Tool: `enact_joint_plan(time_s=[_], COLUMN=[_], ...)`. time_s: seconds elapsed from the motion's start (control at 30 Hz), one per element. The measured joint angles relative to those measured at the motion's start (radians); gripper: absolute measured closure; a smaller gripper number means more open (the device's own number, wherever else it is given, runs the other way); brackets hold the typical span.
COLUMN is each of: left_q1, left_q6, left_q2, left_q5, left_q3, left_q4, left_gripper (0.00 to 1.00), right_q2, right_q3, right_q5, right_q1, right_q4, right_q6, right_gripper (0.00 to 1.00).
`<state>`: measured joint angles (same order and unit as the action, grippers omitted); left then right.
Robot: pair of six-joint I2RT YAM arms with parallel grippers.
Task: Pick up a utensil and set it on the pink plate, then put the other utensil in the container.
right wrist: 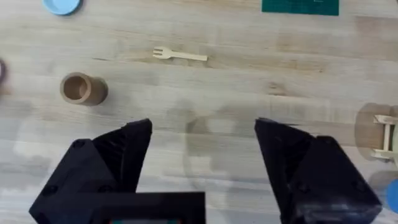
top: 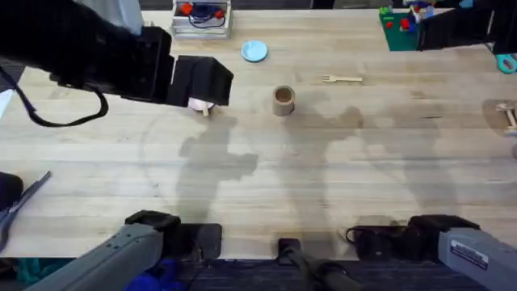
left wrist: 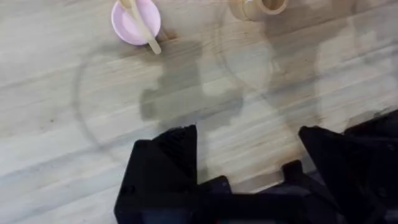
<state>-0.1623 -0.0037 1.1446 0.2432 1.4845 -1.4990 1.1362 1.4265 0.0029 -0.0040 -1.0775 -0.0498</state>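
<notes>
The pink plate holds the wooden spoon, which lies across it with its handle sticking out over the rim. My left gripper hangs open and empty above the table, back from the plate. In the overhead view the left arm covers most of the pink plate. The wooden fork lies flat on the table to the right of the tan container, which stands upright. My right gripper is open and empty, high above the table, with the fork and the container ahead of it.
A light-blue plate sits behind the container. A clear box of coloured items stands at the back, and a green block at the back right. A small wooden piece lies at the right edge.
</notes>
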Motion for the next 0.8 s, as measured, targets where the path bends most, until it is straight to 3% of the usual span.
enact_joint_plan(time_s=[0.27, 0.53, 0.8], left_q1=[0.0, 0.0, 0.0], left_q6=[0.152, 0.436, 0.529], left_q2=[-0.001, 0.0, 0.016], left_q5=[0.01, 0.224, 0.326], left_q3=[-0.02, -0.193, -0.261], left_q4=[0.072, 0.202, 0.251], left_gripper=[0.007, 0.007, 0.007], right_q2=[0.0, 0.0, 0.0], right_q3=[0.0, 0.0, 0.0], right_q5=[0.0, 0.0, 0.0], right_q1=[0.0, 0.0, 0.0], right_q4=[0.0, 0.0, 0.0], right_q6=[0.0, 0.0, 0.0], right_gripper=[0.005, 0.005, 0.006])
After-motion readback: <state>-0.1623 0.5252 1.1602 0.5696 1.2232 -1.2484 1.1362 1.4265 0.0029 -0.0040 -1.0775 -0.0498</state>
